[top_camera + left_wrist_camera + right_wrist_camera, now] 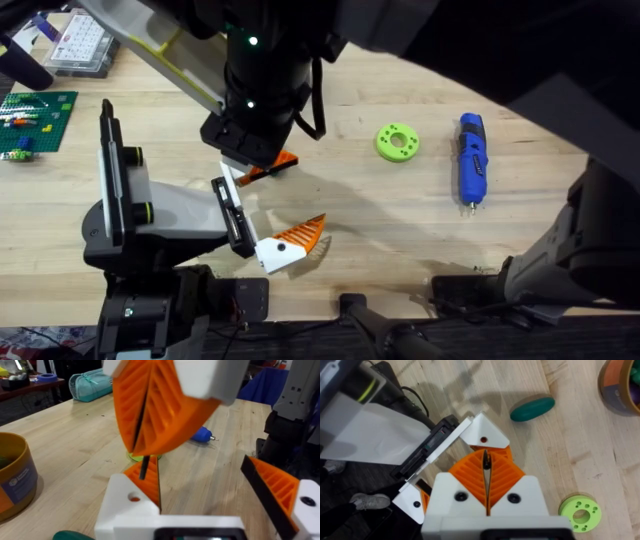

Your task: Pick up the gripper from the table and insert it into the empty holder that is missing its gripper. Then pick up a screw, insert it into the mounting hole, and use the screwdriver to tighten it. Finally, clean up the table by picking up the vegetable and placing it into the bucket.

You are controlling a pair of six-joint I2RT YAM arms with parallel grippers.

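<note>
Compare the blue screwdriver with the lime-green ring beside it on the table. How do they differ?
The screwdriver is blue with dark bands, while the ring is lime green all over. The screwdriver is long and pen-shaped with a thin metal bit; the ring is a flat disc with a central hole. The screwdriver is clearly longer than the ring is wide. Both lie on the table, apart from each other.
</note>
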